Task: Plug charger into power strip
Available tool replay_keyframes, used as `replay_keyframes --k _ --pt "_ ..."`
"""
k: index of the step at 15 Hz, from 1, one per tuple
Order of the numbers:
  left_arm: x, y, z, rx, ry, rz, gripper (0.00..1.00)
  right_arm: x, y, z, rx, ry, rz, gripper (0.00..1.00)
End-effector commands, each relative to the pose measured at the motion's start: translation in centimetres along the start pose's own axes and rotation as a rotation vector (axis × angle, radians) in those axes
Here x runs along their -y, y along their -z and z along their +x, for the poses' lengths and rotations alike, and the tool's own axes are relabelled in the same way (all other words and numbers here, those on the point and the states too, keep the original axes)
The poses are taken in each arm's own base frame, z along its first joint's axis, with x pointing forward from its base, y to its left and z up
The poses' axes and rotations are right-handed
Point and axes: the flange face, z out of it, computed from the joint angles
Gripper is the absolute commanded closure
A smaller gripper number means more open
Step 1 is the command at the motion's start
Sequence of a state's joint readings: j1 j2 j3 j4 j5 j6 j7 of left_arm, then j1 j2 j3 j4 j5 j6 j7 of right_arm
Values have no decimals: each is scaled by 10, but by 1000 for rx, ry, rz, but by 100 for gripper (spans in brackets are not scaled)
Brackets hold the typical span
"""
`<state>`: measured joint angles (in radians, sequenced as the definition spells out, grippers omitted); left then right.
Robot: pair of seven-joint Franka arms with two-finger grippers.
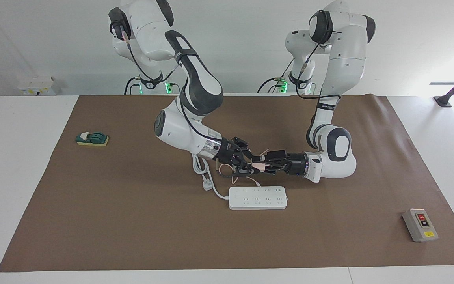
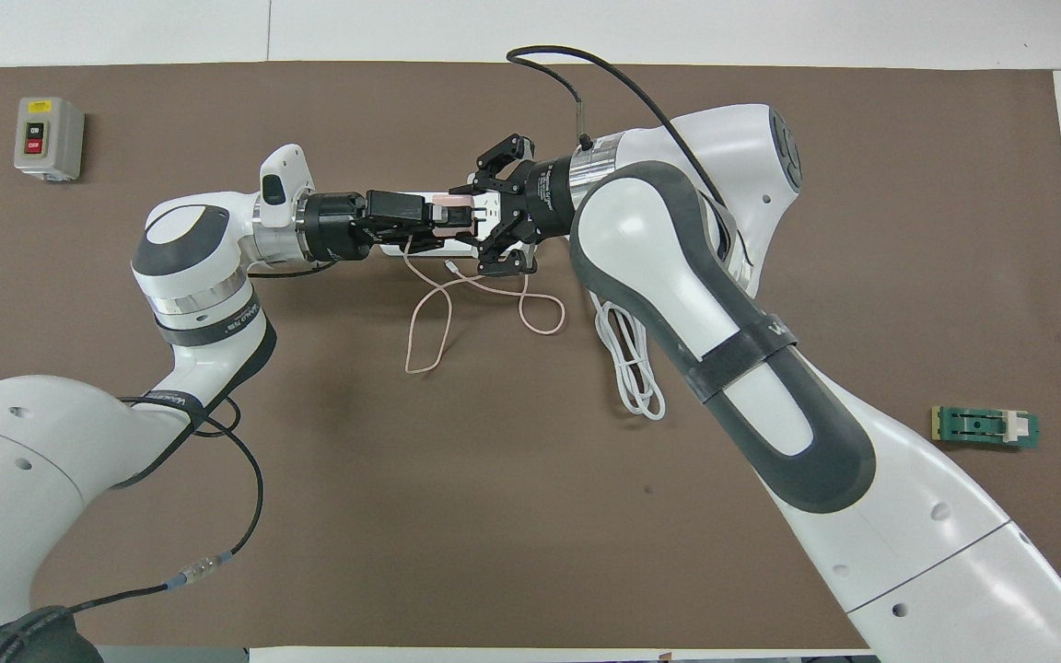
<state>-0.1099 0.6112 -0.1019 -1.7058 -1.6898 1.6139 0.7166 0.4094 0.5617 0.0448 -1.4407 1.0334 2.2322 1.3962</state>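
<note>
In the overhead view the power strip point(image 1: 257, 197) is mostly hidden under both grippers. Above it, the left gripper point(image 1: 265, 163) fingers pinch the charger point(image 1: 259, 165); the right gripper point(image 1: 246, 167) fingers are spread around it.

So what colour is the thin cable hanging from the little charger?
Pale pink; the charger's thin looping cable shows best in the overhead view, against the brown mat.
</note>
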Motion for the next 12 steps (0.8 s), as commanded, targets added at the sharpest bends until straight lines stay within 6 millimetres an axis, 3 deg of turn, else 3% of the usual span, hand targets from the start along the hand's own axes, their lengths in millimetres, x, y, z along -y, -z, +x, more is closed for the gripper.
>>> replay_keyframes --k 1,6,7,12 --pt "-3 4 4 -3 -3 -17 100 5 -1 0 24 23 10 100" --pt "-14 28 8 -16 -19 -2 100 6 1 0 38 7 20 100" --pt "-25 40 10 -22 -36 48 100 6 0 -1 37 2 28 1" --pt "-64 114 8 -6 -23 294 100 17 20 14 37 -22 43 0"
